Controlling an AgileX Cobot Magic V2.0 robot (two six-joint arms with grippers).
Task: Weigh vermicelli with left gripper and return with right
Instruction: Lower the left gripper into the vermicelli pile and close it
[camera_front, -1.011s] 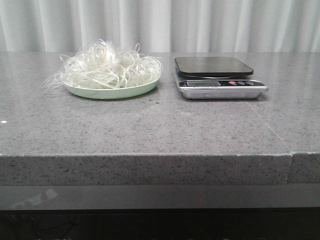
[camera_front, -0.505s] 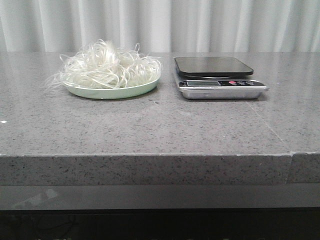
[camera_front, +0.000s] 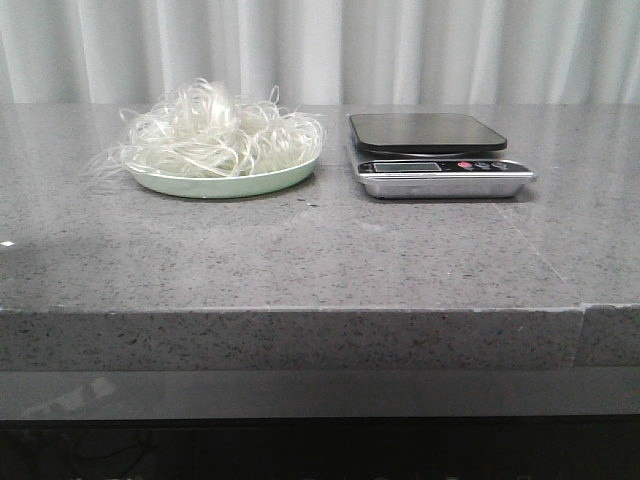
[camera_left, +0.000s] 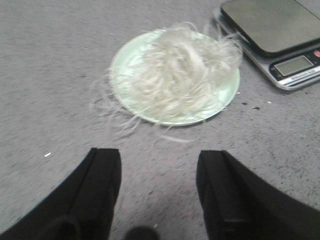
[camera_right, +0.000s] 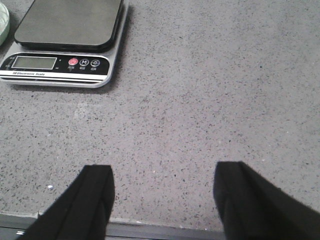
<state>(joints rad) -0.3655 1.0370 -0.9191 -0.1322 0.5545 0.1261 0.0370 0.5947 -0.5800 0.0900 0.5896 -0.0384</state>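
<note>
Just ahead of my left gripper (camera_left: 159, 192), whose fingers stand wide apart and empty, the vermicelli (camera_left: 182, 75) lies heaped on the green plate (camera_left: 125, 55), strands trailing over the rim. It looks light, springy and loose (my right gripper (camera_right: 162, 200) is also spread wide, empty), so I'd pinch deep through the dense middle. Beyond, the scale (camera_front: 430, 150) sits bare beside the plate.

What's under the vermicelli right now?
The vermicelli sits on a pale green plate; only its rim shows. The clump covers most of the plate's centre, so anything beneath it is hidden.
</note>
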